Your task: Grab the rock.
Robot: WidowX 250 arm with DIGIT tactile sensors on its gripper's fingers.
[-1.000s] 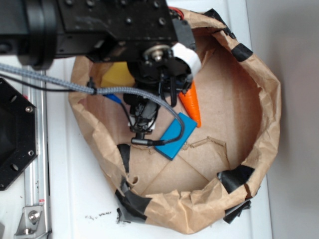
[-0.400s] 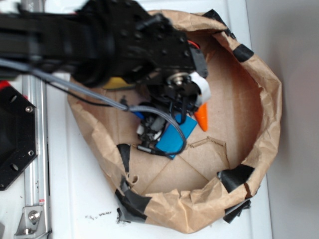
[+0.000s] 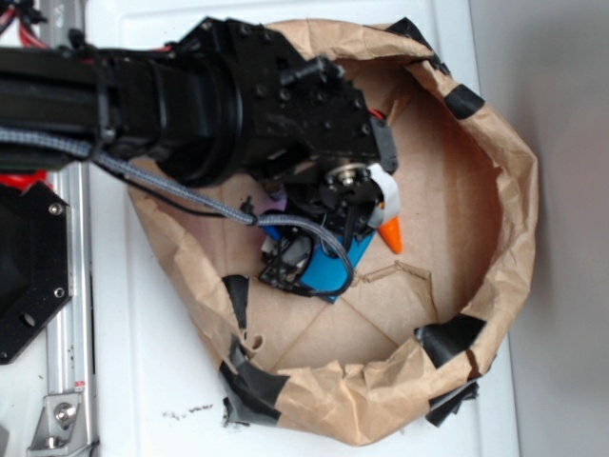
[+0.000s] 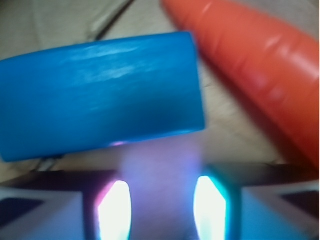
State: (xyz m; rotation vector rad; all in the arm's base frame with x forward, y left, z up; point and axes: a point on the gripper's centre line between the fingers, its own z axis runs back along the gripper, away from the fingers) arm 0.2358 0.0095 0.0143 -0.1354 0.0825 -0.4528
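Fingers (image 4: 162, 210) first: from the wrist view they're spread apart with nothing between them, just two glowing tips at the bottom of the shot and bare brown paper in the gap. Looks like they're hanging low inside the paper bag (image 3: 504, 190), which sits on the white desk (image 3: 143, 381) with its rim rolled down and taped (probably so stuff can't roll off the desk while the arm pokes around).

Right ahead of the fingers is one blue block (image 4: 100, 95), lying flat on the bag's floor, its near long edge just beyond the tips. Past that, toward the bag's far side, one orange carrot-shaped toy (image 4: 250, 55) lies angled, its side close to the block's corner; I can't tell if they touch.

So count so far: one block, one carrot, zero rocks. The rock isn't visible in either view. My guess is it's hidden under the arm (image 3: 190, 105), which covers the whole corner of the bag nearest the base in the exterior view, or it's just outside what the wrist camera sees. Either way the open fingers are lined up on the block, not on the thing they're supposed to grab, so I'd say the search isn't done yet.
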